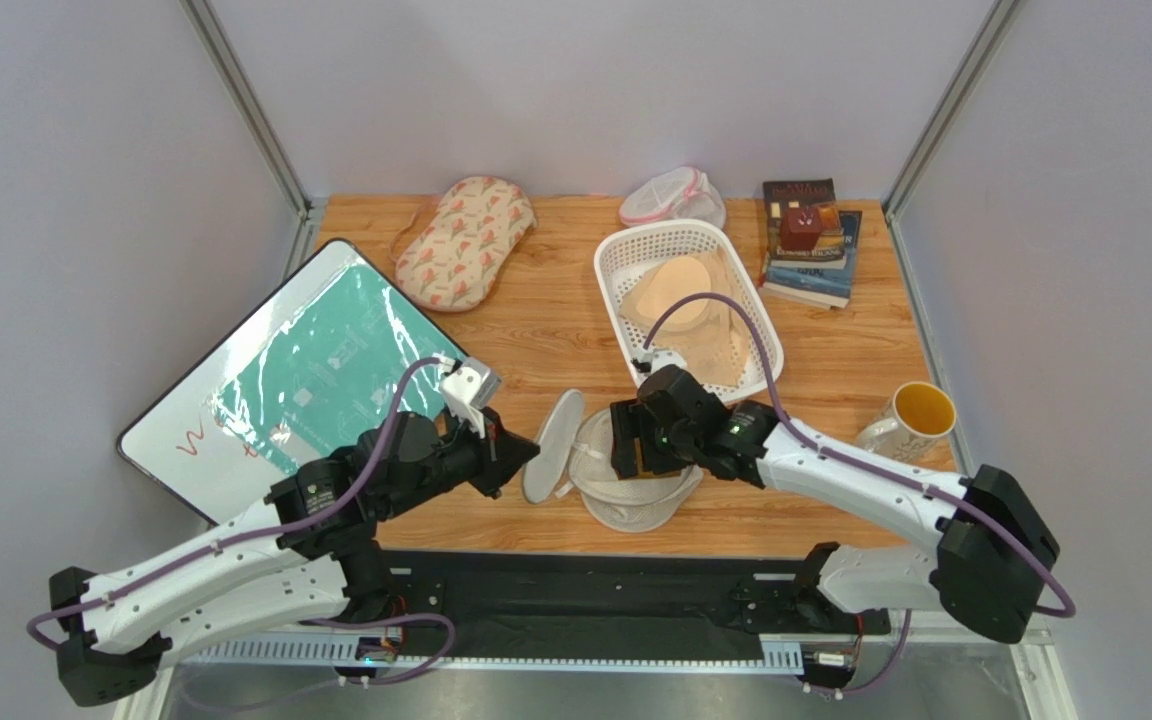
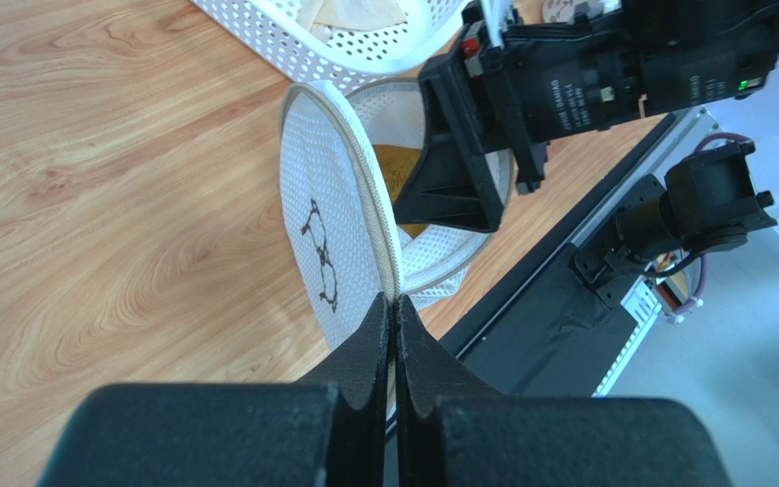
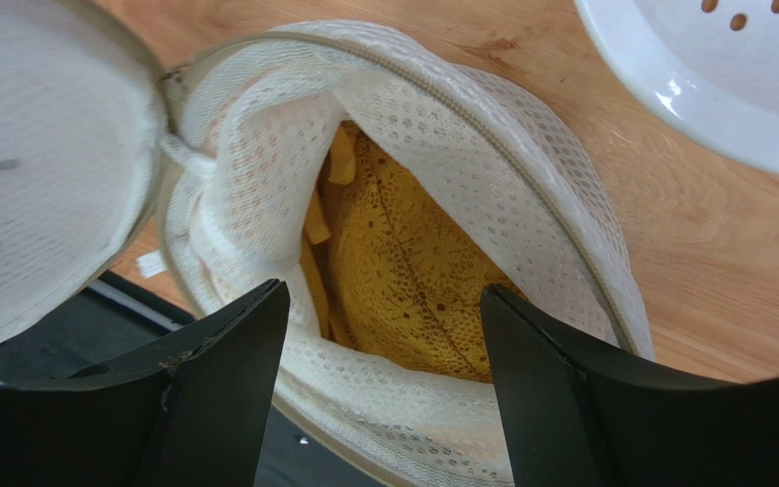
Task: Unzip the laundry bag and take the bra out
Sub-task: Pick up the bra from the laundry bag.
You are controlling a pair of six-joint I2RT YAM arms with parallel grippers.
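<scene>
Left tool [image 2: 396, 304]: pinched together on the rim of the lid [image 2: 328, 203], holding it up on edge.
Bag [image 1: 639, 503]: at the near edge of the bench [image 1: 537, 330], between both tools; zip undone, mouth gaping, black icon on the raised lid facing outward.
Right tool [image 3: 378, 304]: spread apart, poised over the mouth, gripping nothing.
Bra [image 3: 414, 254]: ochre, bunched inside the bag, exposed but not yet gripped.
Done: unzipping, by the look of it.
Left to do: closing on the bra and lifting it clear, with the lid held back.
Basket [image 1: 612, 270]: farther back, just beyond the bag, holding pale fabric.
</scene>
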